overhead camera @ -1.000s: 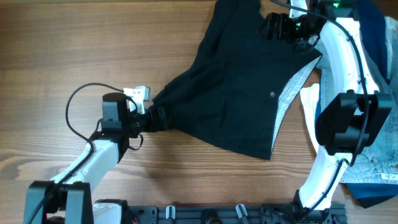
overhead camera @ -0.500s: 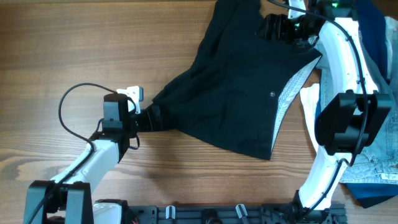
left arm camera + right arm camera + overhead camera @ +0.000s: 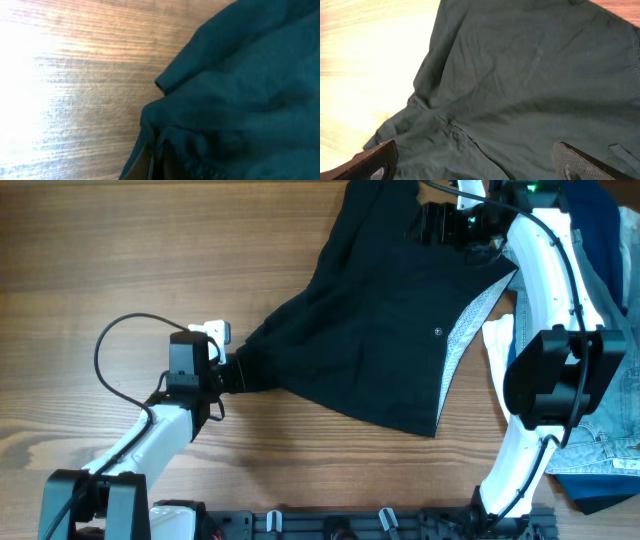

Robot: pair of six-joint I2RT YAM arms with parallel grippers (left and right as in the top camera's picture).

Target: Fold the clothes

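Black shorts lie spread on the wooden table, waist to the right with a small button and pale inner lining showing. My left gripper is shut on the hem of the leg that points left. In the left wrist view the dark fabric bunches up between the closed jaws at my left gripper. My right gripper hovers open over the far leg. In the right wrist view its two fingers stand wide apart, my right gripper over creased black cloth, holding nothing.
Pale blue denim and a dark blue garment are piled at the right edge, behind the right arm. A white piece of cloth lies beside the waist. A black rack runs along the table's front edge. Bare wood fills the left side.
My left gripper has closed on the leg hem after drawing slightly left. The right gripper has shifted a little to the left, still open.
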